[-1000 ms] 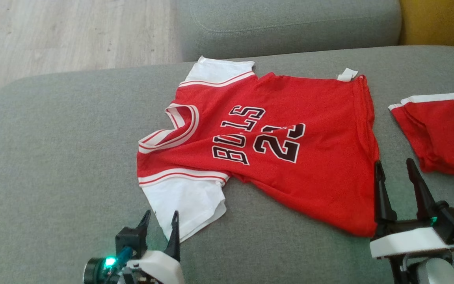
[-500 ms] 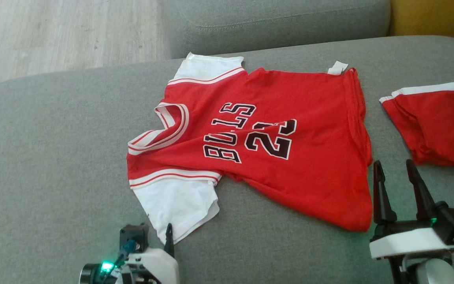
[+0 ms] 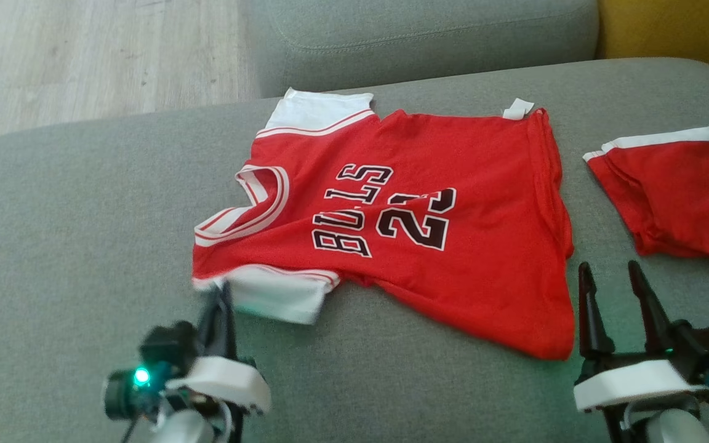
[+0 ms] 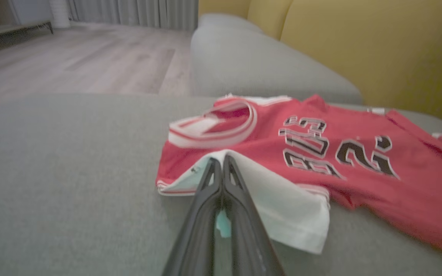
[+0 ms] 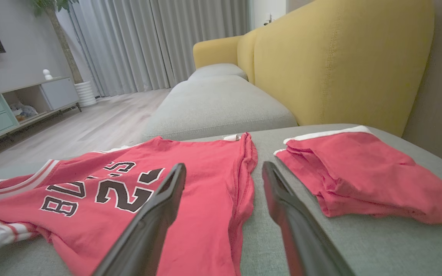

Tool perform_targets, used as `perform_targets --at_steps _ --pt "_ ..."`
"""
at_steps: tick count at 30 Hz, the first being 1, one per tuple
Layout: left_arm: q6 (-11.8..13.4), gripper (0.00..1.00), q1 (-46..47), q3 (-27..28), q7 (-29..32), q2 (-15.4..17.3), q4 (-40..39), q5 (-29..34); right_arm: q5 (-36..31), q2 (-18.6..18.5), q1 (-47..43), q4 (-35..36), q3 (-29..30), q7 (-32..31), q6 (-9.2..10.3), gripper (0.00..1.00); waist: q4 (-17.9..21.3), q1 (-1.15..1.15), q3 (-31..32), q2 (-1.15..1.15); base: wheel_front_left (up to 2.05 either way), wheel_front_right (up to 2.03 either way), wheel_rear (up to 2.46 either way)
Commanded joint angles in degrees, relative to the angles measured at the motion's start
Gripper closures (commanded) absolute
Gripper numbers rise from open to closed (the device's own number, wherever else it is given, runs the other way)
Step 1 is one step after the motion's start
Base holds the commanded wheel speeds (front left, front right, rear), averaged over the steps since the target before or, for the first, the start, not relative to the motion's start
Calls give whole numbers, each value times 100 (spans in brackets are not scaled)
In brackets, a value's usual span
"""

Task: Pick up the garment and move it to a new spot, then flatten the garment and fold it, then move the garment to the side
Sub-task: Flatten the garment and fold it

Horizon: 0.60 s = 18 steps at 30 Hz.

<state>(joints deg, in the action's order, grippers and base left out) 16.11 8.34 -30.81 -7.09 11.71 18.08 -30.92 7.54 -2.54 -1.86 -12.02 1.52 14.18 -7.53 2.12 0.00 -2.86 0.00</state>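
On my left gripper (image 4: pixel 223 163) the jaws were shut on the white sleeve (image 4: pixel 282 207) of the red jersey (image 3: pixel 404 203). On my right gripper (image 3: pixel 607 271) they stood wide apart, empty, beside its hem. The jersey lay on the grey sofa cushion (image 3: pixel 84 215).

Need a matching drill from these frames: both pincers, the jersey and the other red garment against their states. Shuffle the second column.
Column 1
1. left pincer
2. right pincer
3. jersey
4. other red garment

Column 2
A. folded, lying off to the right
B. open, holding nothing
C. shut on a white sleeve
D. spread out, print facing up

Pairs: 1-C, 2-B, 3-D, 4-A
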Motion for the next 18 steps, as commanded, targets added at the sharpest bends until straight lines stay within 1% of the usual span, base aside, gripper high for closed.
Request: perform_targets --at_steps 1,4,9,18 --pt "42 100 339 390 -354 29 -332 -39 -43 -33 123 101 -175 -82 4 0 13 0 18 0 0 0 0" --pt "95 100 387 607 -613 33 -603 -12 -97 -33 71 -5 -297 -321 4 0 22 0 7 0 0 0 0" --pt "143 100 387 880 -752 23 -908 77 -50 -33 28 -142 -400 -671 4 0 35 0 -90 0 0 0 0" --pt "47 100 300 893 -779 -9 -871 172 137 -33 -69 -536 -605 -1544 4 0 58 0 -146 0 0 0 0"
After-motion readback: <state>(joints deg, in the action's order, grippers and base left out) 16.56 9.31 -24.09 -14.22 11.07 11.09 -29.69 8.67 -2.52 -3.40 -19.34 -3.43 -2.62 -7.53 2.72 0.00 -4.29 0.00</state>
